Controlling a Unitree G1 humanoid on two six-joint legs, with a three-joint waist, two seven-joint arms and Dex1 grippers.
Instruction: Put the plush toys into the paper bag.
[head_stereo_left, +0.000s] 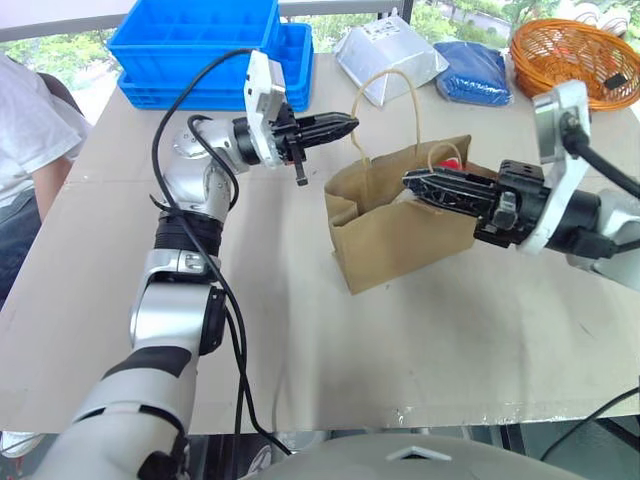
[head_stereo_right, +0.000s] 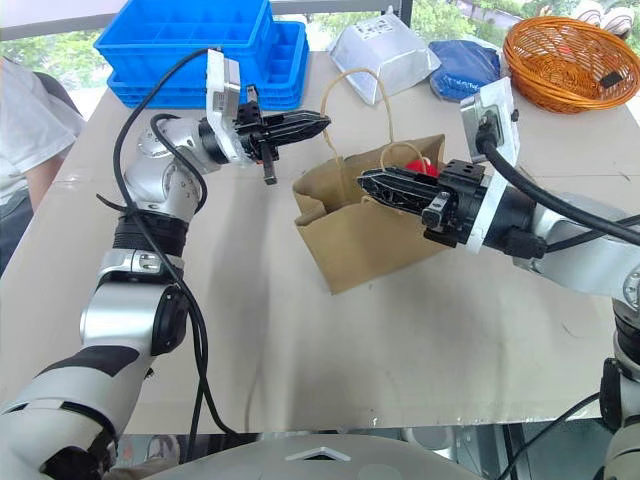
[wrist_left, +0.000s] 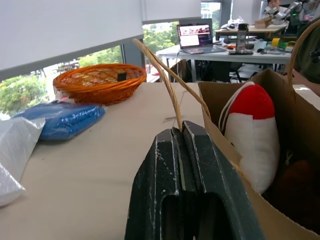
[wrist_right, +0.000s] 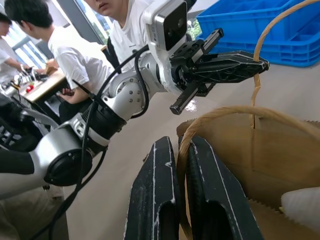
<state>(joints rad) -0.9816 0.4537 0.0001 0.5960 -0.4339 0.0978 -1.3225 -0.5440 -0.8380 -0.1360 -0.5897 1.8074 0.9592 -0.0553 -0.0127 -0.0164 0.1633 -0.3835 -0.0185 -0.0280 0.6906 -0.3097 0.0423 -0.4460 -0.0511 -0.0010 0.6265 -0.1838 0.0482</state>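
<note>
Two black grippers each pinch one cord handle of a single brown paper bag (head_stereo_left: 400, 235) that stands open on a pale table (head_stereo_left: 420, 350). Left gripper (head_stereo_left: 345, 126), pointing across toward the bag from the robot's left, has its fingers pressed together on the far handle (head_stereo_left: 385, 95), which rises in a tall loop. Right gripper (head_stereo_left: 415, 182) reaches in from the robot's right, its fingers closed on the near handle (wrist_right: 220, 115) at the bag's rim. Two plush toys sit inside the bag: one white toy (wrist_left: 252, 135) with a red tip, standing upright against the bag's wall, and one brown toy (wrist_left: 297, 192) low beside it, mostly hidden. Beyond the bag on the table lie one stack of blue bins (head_stereo_left: 205, 45), one silvery pouch (head_stereo_left: 390, 60), one blue pack (head_stereo_left: 472, 72) and one orange wicker basket (head_stereo_left: 572, 50) holding a small dark item. Small print on the pouch is too fine to read. One person in a white shirt sits at the table's edge.
</note>
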